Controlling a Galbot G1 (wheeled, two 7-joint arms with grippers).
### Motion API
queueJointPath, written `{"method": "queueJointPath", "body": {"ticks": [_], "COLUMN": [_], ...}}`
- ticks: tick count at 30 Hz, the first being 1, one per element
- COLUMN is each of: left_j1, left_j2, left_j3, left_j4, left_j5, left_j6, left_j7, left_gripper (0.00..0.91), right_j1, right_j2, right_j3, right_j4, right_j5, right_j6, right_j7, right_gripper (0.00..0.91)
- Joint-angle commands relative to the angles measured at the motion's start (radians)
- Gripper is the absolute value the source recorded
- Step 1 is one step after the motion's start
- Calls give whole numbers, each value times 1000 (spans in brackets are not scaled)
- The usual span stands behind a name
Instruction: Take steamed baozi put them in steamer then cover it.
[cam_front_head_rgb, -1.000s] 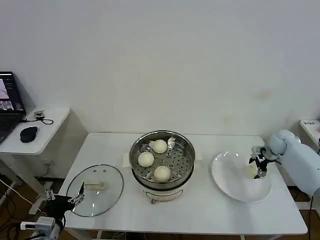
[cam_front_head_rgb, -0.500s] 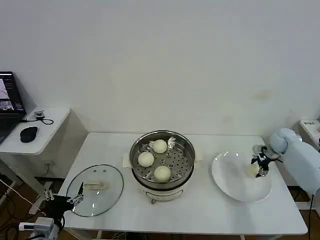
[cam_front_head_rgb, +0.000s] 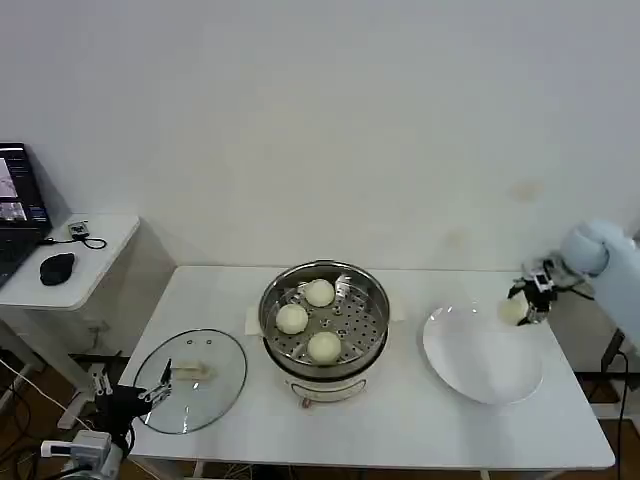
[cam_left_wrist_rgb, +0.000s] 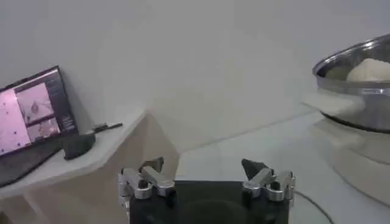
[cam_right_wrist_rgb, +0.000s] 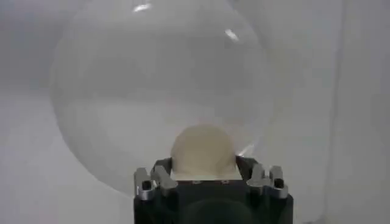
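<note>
Place: a plain test room or lab, not a home kitchen.
Walls: bare white.
Furniture: white table (cam_front_head_rgb: 420, 430); small side desk (cam_front_head_rgb: 95, 250).
Equipment: laptop (cam_front_head_rgb: 18, 215), mouse (cam_front_head_rgb: 57, 267), loose cables (cam_front_head_rgb: 20, 385).

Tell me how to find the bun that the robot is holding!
Start at the white table and find the round shiny steel steamer pot in its middle, then look to the flat white plate beside it. Above the plate's far edge, the right gripper holds one small cream-white bun. It is the only bun up in the air; the other three sit in the pot.
</note>
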Motion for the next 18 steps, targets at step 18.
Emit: {"method": "queueJointPath", "body": {"ticks": [18], "left_j1": [10], "left_j2": [-18], "left_j3": [-9], "left_j4": [-27], "left_j5": [15], "left_j6": [4], "left_j7": [-3], "left_gripper": [907], "right_j1": [547], "right_j2": [346], "right_j3": [-562], "right_j4": [322], "right_j5": [635], "right_j6": [-476], "right_j7": [267], "right_gripper": [746]}}
